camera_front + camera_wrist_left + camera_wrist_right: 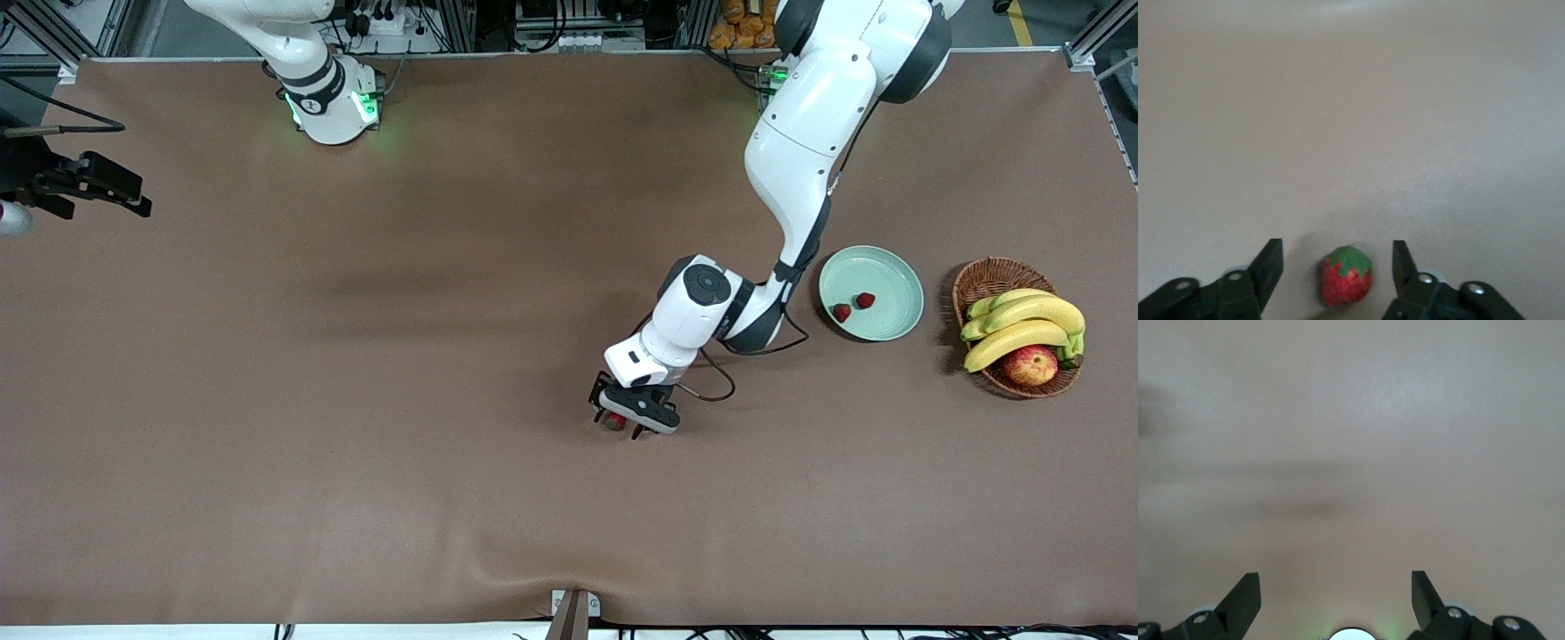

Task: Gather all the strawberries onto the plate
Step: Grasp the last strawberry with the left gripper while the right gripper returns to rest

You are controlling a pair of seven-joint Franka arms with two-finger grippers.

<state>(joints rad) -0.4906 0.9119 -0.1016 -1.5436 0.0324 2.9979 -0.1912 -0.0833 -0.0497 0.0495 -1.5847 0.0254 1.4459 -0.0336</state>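
Two strawberries (852,307) lie in the plate (893,274), with the wicker basket (976,274) of bananas (1022,322) and an apple (1030,364) beside it. The left hand (622,423) is down at the table (356,400) around the third strawberry (1347,275); its wrist view shows gaps either side, fingers (1269,264) apart, nothing blocking. The right hand (1336,595) waits, spread wide

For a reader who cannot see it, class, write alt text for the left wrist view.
A small red strawberry with a green top lies on the brown table between the left gripper's two black fingers, with a gap on each side.
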